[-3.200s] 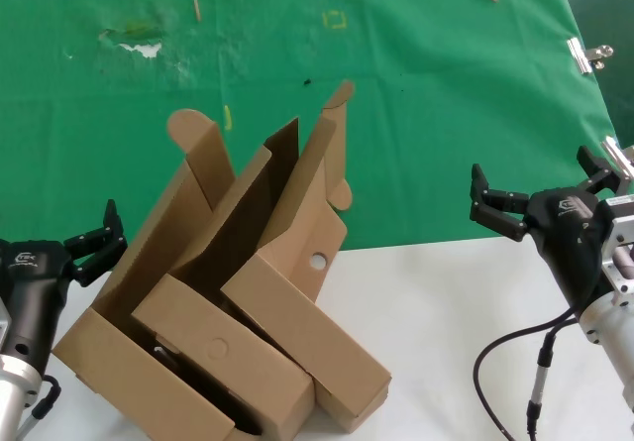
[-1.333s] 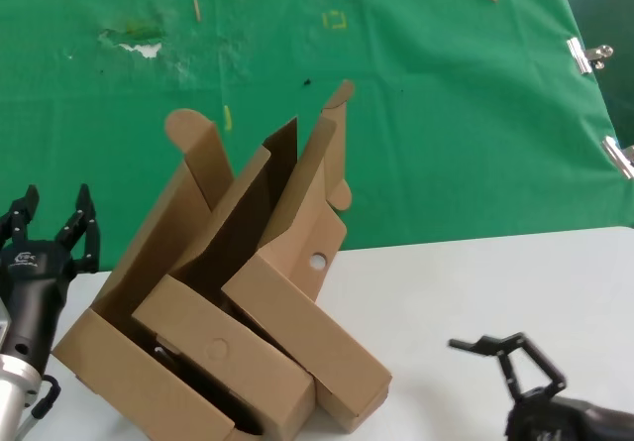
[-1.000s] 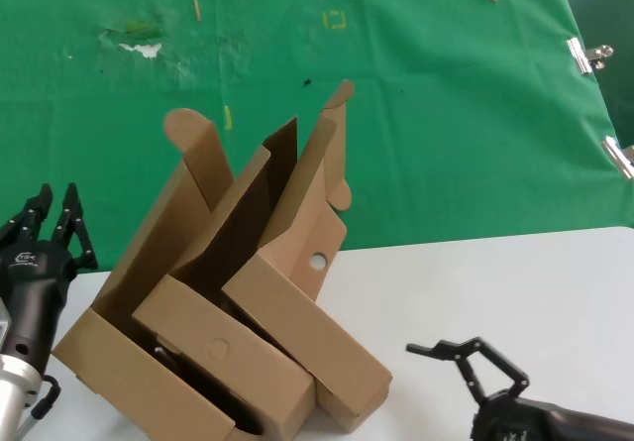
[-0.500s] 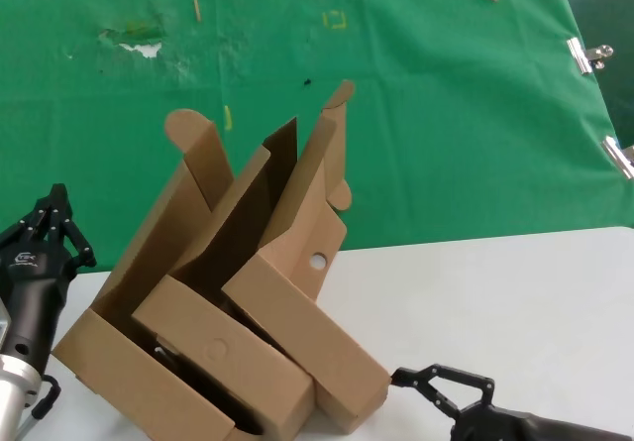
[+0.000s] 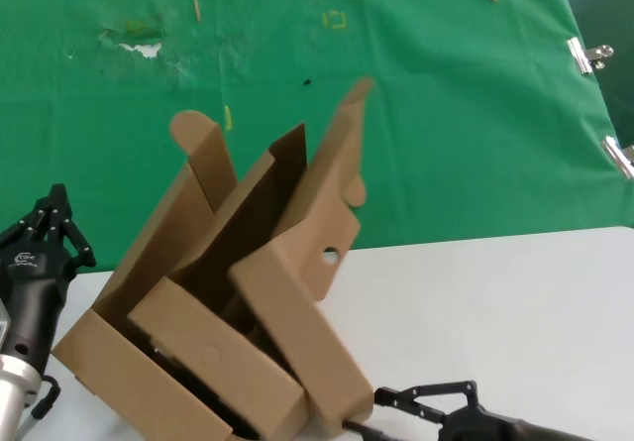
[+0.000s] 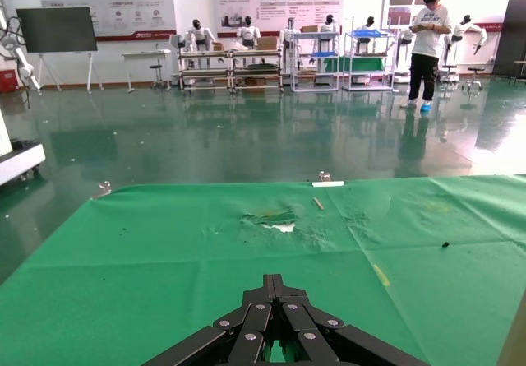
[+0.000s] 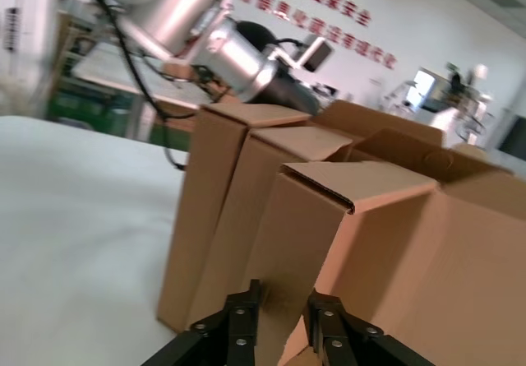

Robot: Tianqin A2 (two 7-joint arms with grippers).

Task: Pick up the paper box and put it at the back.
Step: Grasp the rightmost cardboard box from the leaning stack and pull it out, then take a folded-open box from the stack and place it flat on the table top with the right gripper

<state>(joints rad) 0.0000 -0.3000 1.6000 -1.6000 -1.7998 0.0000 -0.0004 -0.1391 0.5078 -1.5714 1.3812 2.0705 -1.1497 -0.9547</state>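
Paper box (image 5: 297, 307): the rightmost of the leaning cartons, standing tilted on one low corner. Its lid leans up and away from the right gripper's fingertips, and the round hole (image 5: 330, 256) is high above them. It sits on the white surface (image 5: 525, 302), short of the green cloth (image 5: 446, 84), which lies well beyond the fingers.

Right gripper (image 5: 365, 411): low at the box's near bottom corner. One finger is just above the corner, the other tucked under it. In the right wrist view the fingers (image 7: 242, 317) are narrowed to a slim gap with the box's end wall between them. This looks like a pinch on the cardboard, though only a shallow one.

Left gripper (image 5: 56, 215): parked beside the outermost carton, fingers pressed together on nothing.

Other boxes (image 5: 188, 337): wedged against the paper box on the far side from the right fingers.

Step in hand, as I judge it: freeing the box from its neighbours.
- Seat the wall deeper between the pads before taking the weight, since a corner nip may twist out.
- Draw the box up and away from the stack along the line of its walls, not sideways, or the neighbours will drag along.
- Keep the lid flaps clear of the next carton's edge.
- Then carry it over to the cloth.
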